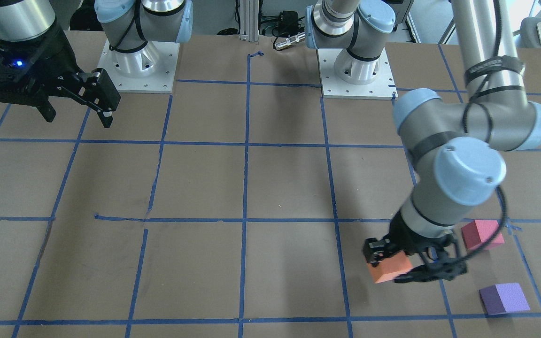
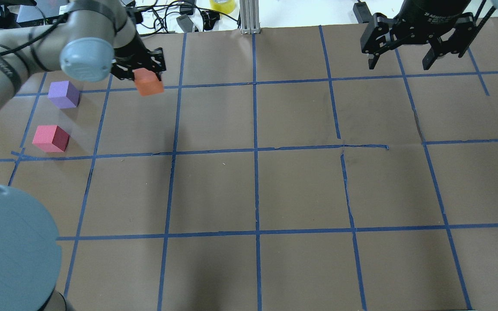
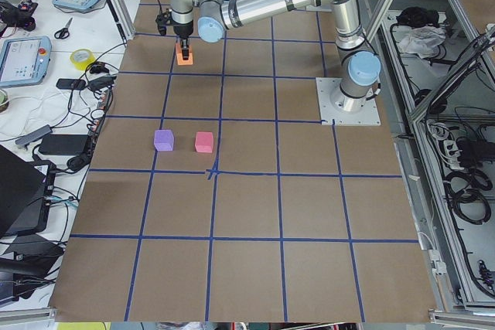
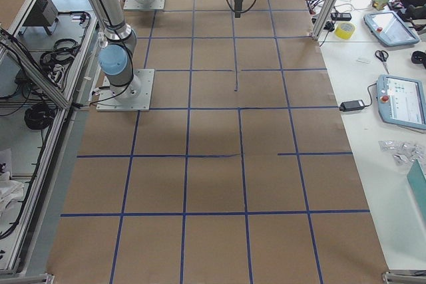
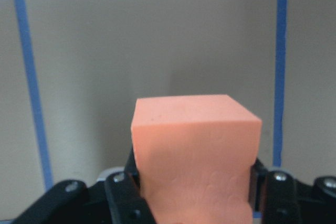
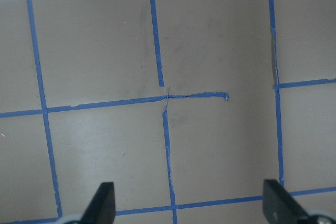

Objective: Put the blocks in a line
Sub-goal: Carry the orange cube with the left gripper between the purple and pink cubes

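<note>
Left jaws grip the orange block (image 2: 148, 83); from overhead, the purple block (image 2: 64, 94) lies at its nine o'clock, the pinkish-red block (image 2: 51, 138) at eight. Right jaws stand wide.

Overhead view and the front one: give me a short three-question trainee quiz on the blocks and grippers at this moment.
1. True or false: the left gripper is shut on the orange block.
2. Which blocks sit ungripped on the table? A. purple block and pinkish-red block. B. orange and purple. C. all three.
3. Fill in: the right gripper has its jaws ___, with nothing between them.
Key: 1 true; 2 A; 3 open.
</note>
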